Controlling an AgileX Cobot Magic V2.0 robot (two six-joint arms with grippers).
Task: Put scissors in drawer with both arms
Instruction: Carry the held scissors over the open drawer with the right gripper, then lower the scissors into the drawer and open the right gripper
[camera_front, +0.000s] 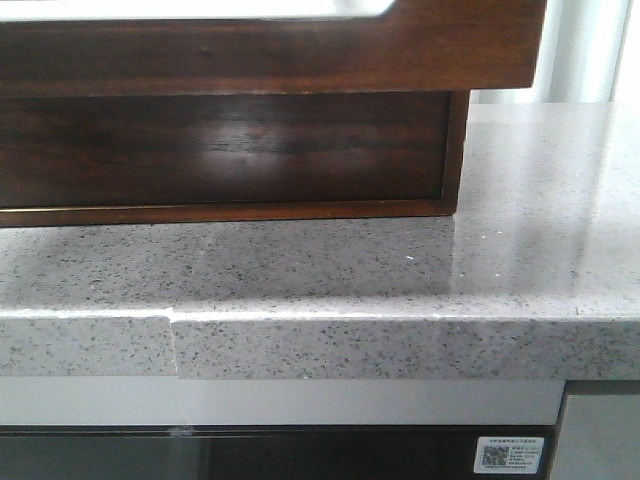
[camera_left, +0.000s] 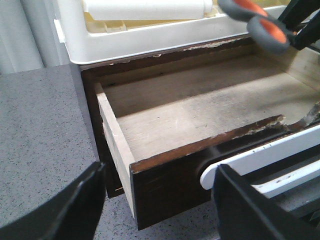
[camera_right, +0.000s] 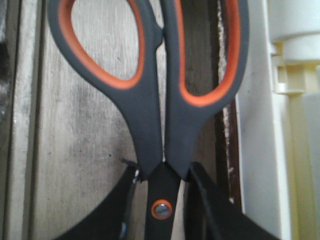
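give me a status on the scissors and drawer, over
Right gripper shut on scissors, above open drawer. Left gripper open, empty, at drawer front. Drawer interior bare, nothing blocking.

Your left gripper (camera_left: 155, 210) shows two broad, matte black fingers (camera_left: 70, 210) with smooth faces and angled edges. Your right gripper (camera_right: 161, 200) has black fingers (camera_right: 107, 215) too, curved and tapering, with no markings you can read.

Speckled grey stone countertop (camera_front: 400, 290), glossy; white panel (camera_front: 300, 400) beneath; pale daylight behind.
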